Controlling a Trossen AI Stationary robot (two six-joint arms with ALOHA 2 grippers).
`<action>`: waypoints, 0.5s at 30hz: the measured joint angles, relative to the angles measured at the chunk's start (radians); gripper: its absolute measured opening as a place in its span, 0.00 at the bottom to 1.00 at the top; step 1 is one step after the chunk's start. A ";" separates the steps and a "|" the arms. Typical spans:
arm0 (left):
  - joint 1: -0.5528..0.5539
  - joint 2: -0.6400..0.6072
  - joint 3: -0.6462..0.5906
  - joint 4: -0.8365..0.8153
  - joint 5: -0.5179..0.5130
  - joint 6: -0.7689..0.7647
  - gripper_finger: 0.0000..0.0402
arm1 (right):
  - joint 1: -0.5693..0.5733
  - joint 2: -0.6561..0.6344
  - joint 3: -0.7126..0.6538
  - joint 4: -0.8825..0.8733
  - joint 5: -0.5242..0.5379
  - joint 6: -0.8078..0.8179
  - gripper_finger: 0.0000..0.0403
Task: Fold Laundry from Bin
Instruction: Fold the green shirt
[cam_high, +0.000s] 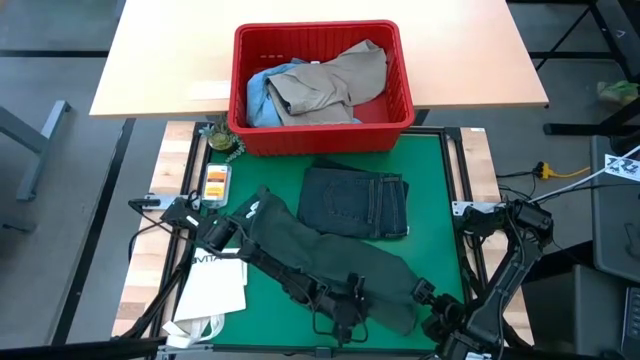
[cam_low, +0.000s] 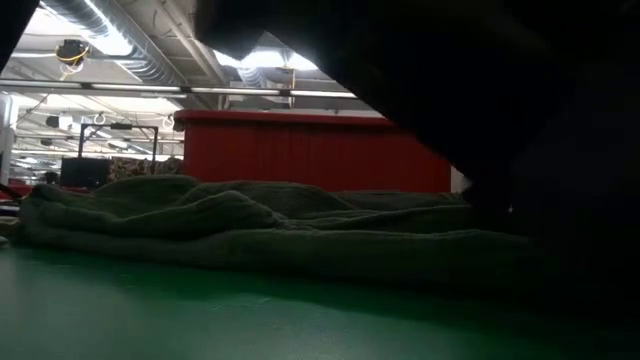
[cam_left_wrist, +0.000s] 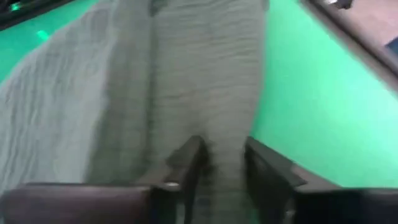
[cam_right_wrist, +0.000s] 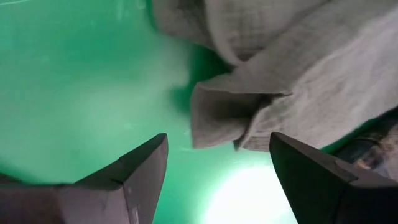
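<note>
My left gripper (cam_left_wrist: 217, 165) is pinching a fold of the dark green shirt (cam_high: 320, 255), which is lying spread across the near part of the green mat (cam_high: 440, 175), while my right gripper (cam_right_wrist: 217, 180) is hanging fingers apart over the shirt's near right corner. Folded dark trousers (cam_high: 356, 203) are lying just beyond the shirt. The red bin (cam_high: 322, 128) is sitting at the far edge holding tan and blue garments, and a white paper bag (cam_high: 215, 290) is resting to the near left.
</note>
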 joint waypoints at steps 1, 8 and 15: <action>-0.009 0.000 0.000 0.000 -0.012 0.000 0.23 | 0.000 0.000 0.000 0.000 0.014 0.000 0.70; -0.079 -0.010 0.006 -0.002 -0.240 0.009 0.03 | 0.000 0.000 0.000 0.009 -0.007 0.000 0.70; -0.128 -0.027 0.032 -0.006 -0.449 0.015 0.01 | 0.001 0.000 0.000 0.096 -0.013 -0.026 0.70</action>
